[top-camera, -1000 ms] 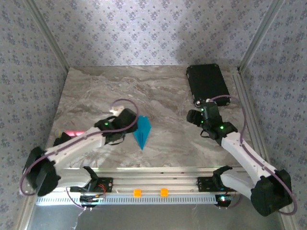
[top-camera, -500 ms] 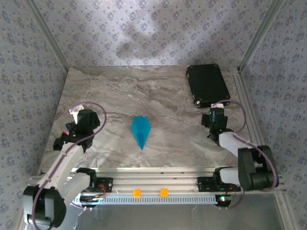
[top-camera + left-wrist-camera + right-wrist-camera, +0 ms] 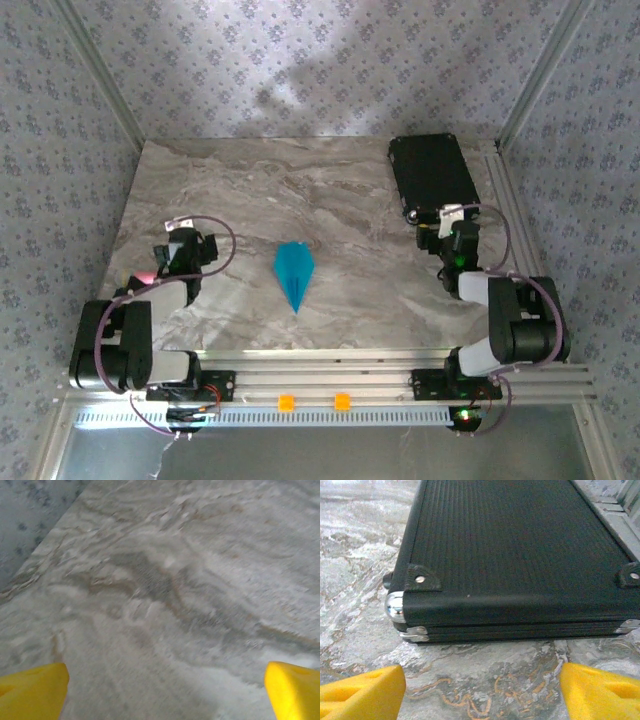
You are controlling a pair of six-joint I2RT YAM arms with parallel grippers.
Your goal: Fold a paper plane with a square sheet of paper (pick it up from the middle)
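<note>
Top external view: the paper plane [image 3: 295, 273] is being shown lying flat mid-frame on the marble table [image 3: 370, 290], nose toward the lower edge, well apart from both arms. At the bottom of the left wrist view the left gripper [image 3: 165, 692] is being held spread over bare marble; the right gripper [image 3: 482, 690] is being held spread, empty, near the black case [image 3: 520, 550]
</note>
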